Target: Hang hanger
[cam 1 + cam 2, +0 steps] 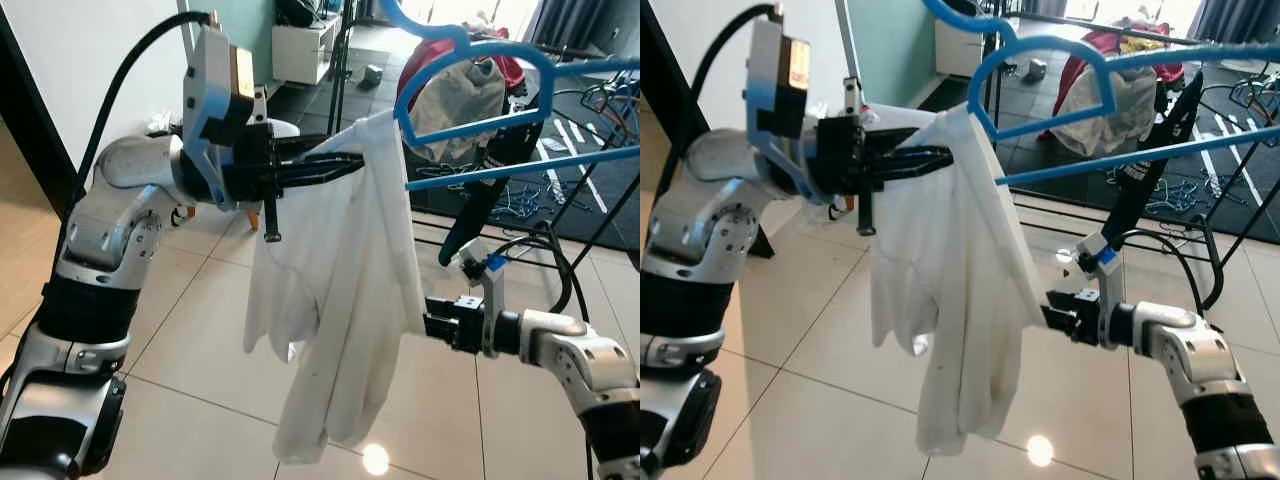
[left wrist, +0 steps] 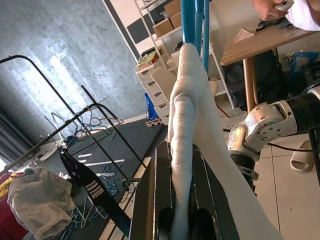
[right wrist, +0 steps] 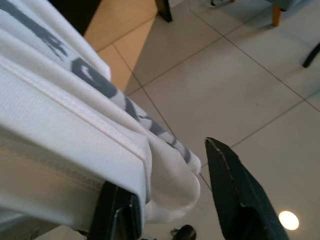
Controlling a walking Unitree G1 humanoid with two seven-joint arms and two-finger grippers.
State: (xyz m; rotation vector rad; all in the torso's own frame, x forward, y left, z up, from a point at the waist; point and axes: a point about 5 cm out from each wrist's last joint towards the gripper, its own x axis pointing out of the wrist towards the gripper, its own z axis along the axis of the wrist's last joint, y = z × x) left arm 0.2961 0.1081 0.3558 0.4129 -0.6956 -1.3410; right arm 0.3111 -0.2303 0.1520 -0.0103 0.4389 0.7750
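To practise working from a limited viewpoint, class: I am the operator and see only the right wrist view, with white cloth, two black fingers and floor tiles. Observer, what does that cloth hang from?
Observer: The white garment is draped over one end of a blue hanger.
Operator: Is anything holding it there?
Observer: Yes, the left gripper is shut on the garment's top, right beside the hanger's end.
Operator: My right gripper is open around the cloth. What lies beyond it?
Observer: A black drying rack stands behind the hanger, with clothes heaped on it.
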